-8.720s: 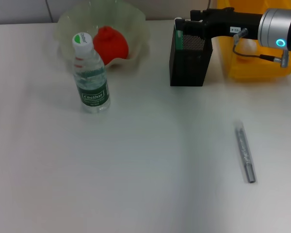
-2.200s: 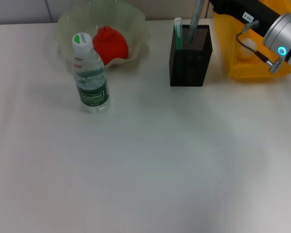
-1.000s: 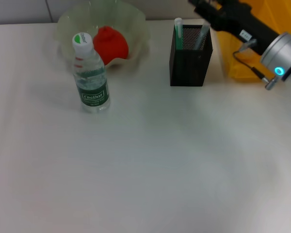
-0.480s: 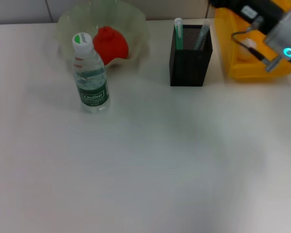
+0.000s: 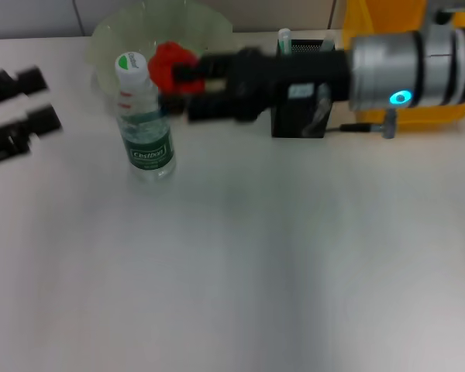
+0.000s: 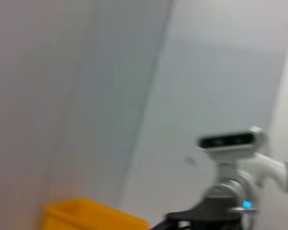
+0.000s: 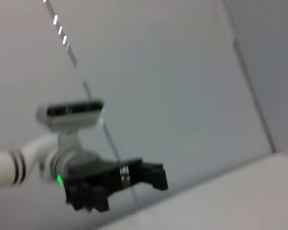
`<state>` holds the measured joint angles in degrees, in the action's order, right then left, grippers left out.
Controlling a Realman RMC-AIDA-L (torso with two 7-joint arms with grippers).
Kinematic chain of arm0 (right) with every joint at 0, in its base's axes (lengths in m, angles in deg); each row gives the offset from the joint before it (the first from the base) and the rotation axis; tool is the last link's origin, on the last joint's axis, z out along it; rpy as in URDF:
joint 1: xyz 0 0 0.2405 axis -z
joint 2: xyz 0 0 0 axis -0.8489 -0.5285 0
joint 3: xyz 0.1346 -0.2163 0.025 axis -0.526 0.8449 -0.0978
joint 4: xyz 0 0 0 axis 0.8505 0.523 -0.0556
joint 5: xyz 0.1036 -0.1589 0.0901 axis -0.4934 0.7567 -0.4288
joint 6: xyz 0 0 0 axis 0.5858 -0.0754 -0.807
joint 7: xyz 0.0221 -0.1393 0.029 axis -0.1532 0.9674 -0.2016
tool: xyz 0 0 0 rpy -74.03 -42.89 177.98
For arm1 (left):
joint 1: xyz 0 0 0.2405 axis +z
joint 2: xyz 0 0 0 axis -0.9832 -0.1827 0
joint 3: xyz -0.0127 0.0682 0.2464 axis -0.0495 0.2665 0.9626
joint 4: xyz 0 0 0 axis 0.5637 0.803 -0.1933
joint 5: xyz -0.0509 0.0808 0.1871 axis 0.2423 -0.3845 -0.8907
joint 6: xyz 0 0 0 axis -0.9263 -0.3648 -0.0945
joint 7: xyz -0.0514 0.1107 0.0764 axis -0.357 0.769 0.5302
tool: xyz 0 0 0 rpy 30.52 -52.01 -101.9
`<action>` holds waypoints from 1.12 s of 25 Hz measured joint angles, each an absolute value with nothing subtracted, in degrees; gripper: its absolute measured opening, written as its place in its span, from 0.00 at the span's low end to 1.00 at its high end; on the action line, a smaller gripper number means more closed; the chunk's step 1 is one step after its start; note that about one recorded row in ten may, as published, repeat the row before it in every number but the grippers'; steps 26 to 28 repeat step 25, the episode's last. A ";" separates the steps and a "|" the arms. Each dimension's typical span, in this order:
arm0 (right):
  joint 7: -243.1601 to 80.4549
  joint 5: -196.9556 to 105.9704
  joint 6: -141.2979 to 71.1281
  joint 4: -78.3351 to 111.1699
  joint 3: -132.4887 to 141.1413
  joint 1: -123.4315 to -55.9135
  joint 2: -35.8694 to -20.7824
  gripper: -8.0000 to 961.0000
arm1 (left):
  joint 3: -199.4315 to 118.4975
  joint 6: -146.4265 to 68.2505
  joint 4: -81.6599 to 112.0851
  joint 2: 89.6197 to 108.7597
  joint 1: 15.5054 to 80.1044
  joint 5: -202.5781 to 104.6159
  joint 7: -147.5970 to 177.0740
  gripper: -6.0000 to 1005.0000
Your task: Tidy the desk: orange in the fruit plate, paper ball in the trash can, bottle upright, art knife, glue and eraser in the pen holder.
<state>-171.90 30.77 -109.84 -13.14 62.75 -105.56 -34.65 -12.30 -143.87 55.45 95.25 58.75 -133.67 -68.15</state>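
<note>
White desk fills our head view, the bottle [image 5: 145, 124] upright at upper left, before the fruit plate [image 5: 108, 35]; light, smooth, best held mid-body. Our right gripper [image 5: 187, 87] reaches beside it, fingers spread, empty; left gripper [image 5: 15, 105] likewise spread

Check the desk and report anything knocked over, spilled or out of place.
Nothing stands out. The bottle stands upright, the orange sits in the fruit plate, and the pen holder is upright beside the trash can. The right pincer reaches across in front of the plate; the left pincer is open at the desk's left edge.
</note>
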 joint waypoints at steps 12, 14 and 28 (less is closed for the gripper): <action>-174.84 32.87 -110.97 -14.55 66.39 -106.91 -34.76 0.76 | -12.19 -143.33 55.10 95.67 57.58 -139.63 -68.40 0.72; -175.12 32.87 -112.91 -15.49 66.37 -106.61 -34.72 0.77 | -12.19 -142.68 55.06 95.75 57.54 -139.79 -68.53 0.72; -175.97 32.81 -120.28 -19.18 60.22 -101.24 -34.03 0.78 | -12.01 -141.97 55.01 95.84 57.50 -139.87 -68.88 0.72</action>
